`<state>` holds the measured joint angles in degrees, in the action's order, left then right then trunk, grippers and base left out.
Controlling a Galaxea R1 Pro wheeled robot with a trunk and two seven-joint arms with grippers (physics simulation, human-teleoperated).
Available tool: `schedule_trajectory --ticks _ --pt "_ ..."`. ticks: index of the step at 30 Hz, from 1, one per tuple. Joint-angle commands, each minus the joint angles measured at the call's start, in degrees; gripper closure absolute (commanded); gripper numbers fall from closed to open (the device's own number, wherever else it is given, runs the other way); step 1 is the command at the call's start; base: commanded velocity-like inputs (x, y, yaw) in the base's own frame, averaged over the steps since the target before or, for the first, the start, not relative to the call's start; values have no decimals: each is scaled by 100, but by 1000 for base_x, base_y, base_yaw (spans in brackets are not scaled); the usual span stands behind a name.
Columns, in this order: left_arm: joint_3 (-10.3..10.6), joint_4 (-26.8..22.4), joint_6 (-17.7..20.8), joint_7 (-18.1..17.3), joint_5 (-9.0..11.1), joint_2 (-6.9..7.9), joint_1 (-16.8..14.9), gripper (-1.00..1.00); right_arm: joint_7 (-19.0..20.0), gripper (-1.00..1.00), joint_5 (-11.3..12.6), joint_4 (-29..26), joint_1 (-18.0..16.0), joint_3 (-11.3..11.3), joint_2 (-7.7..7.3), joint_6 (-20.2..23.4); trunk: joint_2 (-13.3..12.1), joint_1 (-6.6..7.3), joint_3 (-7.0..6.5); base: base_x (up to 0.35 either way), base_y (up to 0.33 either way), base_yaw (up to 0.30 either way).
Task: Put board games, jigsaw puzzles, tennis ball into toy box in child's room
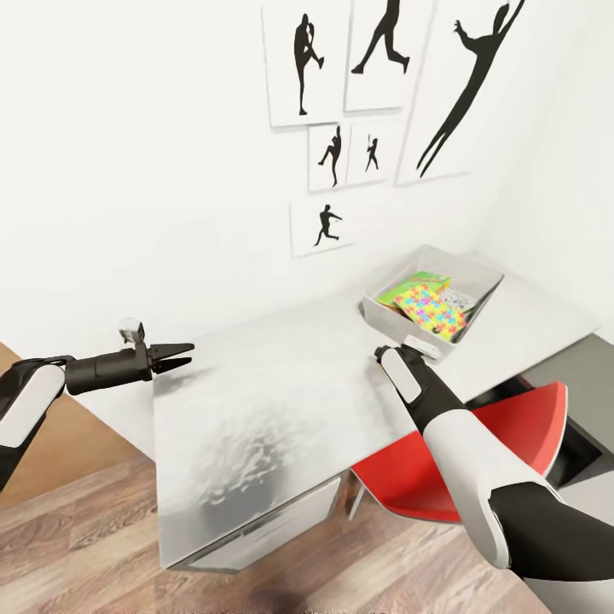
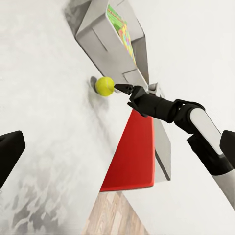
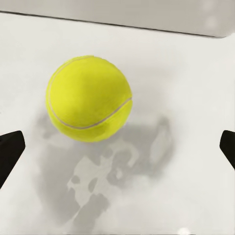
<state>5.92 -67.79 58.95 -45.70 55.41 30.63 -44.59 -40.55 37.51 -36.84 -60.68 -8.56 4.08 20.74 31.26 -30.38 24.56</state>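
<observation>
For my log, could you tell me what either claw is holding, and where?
Nothing: the tennis ball lies on the table ahead of the open right claw.

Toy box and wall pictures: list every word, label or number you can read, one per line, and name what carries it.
No text reads clearly.
Game box in the toy box: bright printing, too small and blurred to read.
Jigsaw puzzle: coloured pieces, no lettering.
Wall pictures: black player silhouettes, no words.
Tennis ball: a seam line, no brand visible.
</observation>
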Motion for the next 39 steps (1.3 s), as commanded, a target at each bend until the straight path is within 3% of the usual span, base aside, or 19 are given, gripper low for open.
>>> schedule_trajectory --ticks 1,16,39 --pt "10 3 20 -18 5 5 -6 -100 -42 -100 29 -7 -5 -23 -4 27 9 -2 17 15 80 0" --pt "6 3 20 -18 5 5 -6 -100 245 -100 28 -16 -5 -23 -11 23 9 -2 47 47 34 0" --pt "10 0 20 -10 5 5 -6 -100 267 -100 28 -16 -5 -26 -20 24 9 -2 47 90 -11 0"
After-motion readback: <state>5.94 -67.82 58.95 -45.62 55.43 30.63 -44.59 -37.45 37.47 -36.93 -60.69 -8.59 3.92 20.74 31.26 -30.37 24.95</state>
